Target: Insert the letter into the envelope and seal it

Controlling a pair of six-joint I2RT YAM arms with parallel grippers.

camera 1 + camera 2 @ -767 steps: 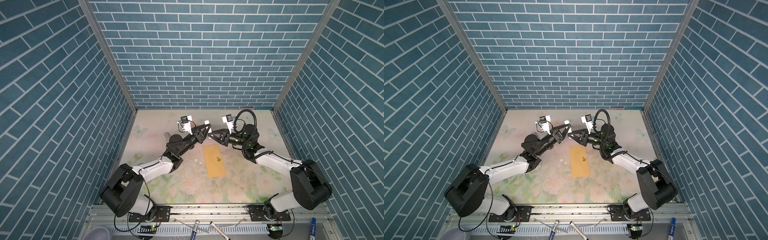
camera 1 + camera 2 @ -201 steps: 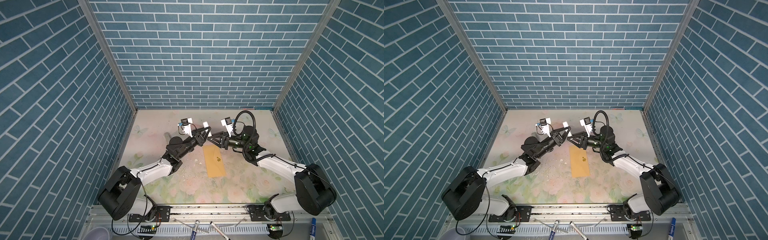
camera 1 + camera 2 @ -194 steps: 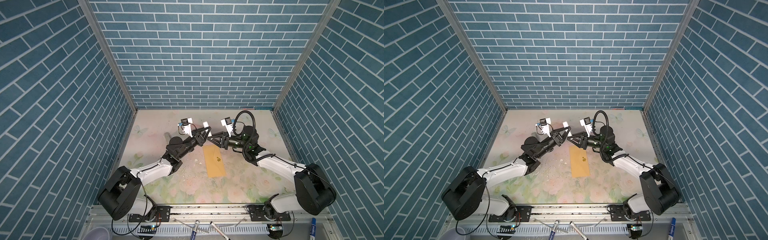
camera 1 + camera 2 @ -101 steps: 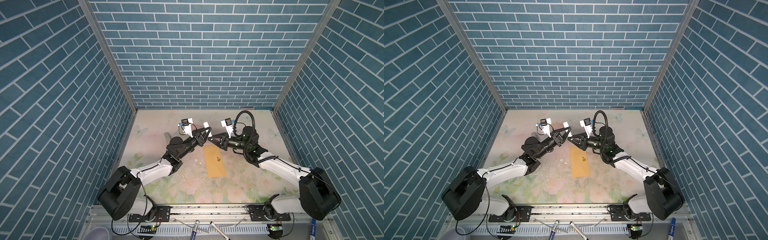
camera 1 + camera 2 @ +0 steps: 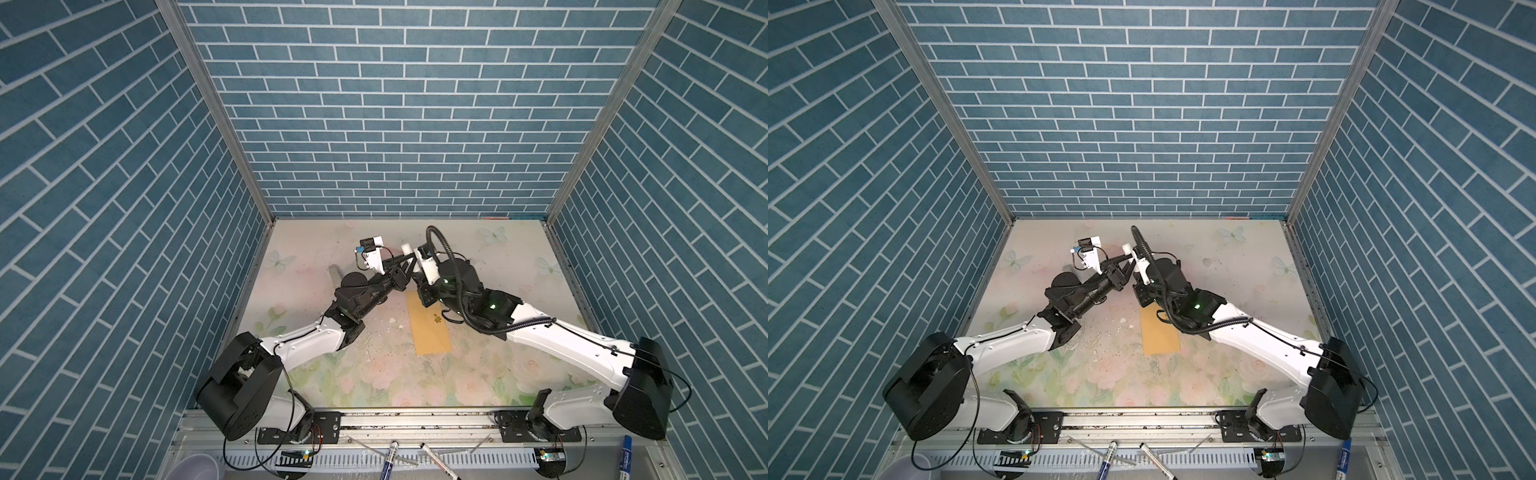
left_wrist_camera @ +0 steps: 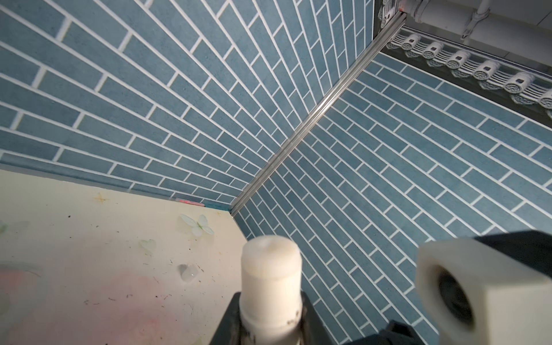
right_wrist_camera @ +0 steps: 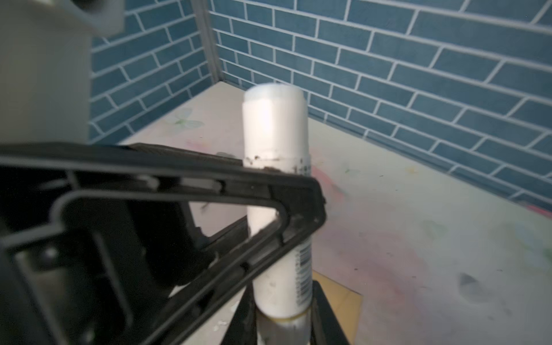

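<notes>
**Over far end of the envelope: both grippers on one glue stick**

L gripper is clamped on the white stick. In left wrist view the cap end pokes out btwn its dark jaws. R gripper grips the same stick lower down, at the base end w/ the printed barcode. In right wrist view the stick stands up from btwn the R jaws, and a black L finger crosses in front of it just below the cap seam. So L holds nearer the cap and R nearer the base.

In both top views the two grippers meet tip to tip. Whether they touch each other can't be told.

Envelope lies flat on the floral table, approx mid-table, long axis running front to back. Its small gold sticker faces up about halfway along. R arm overhangs the far half, and the far end sits under the grippers, so flap state can't be told. One envelope corner shows below the stick in right wrist view. Stick is held up off the table, not touching the envelope.
</notes>
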